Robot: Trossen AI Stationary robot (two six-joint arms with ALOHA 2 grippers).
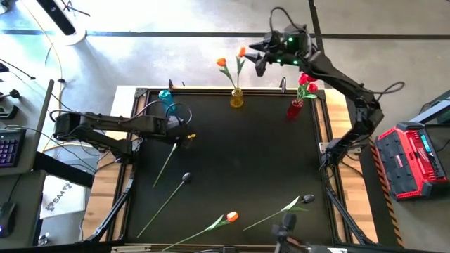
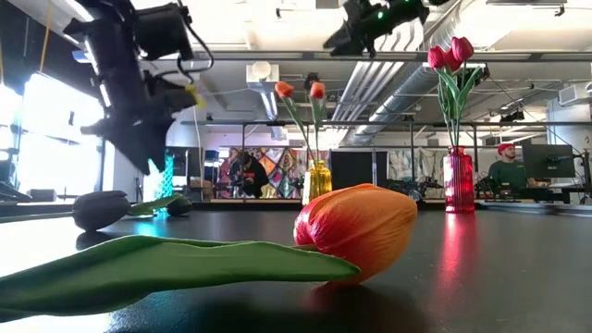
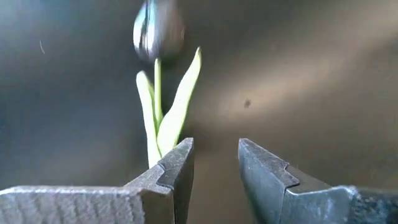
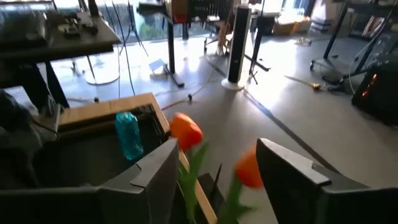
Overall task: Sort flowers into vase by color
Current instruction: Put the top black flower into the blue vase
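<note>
An orange tulip lies nearest the low camera. The left gripper, slightly parted and empty, hangs over a black tulip on the table. The right gripper, open and empty, hovers above the yellow vase.

A red-and-black case sits on the floor off the right side of the black desk, while a keyboard lies on a side surface to its left — a white sheet lies near it. In the room behind, a person in a red cap sits beside a monitor, and a white pedestal fan stands on the floor.
</note>
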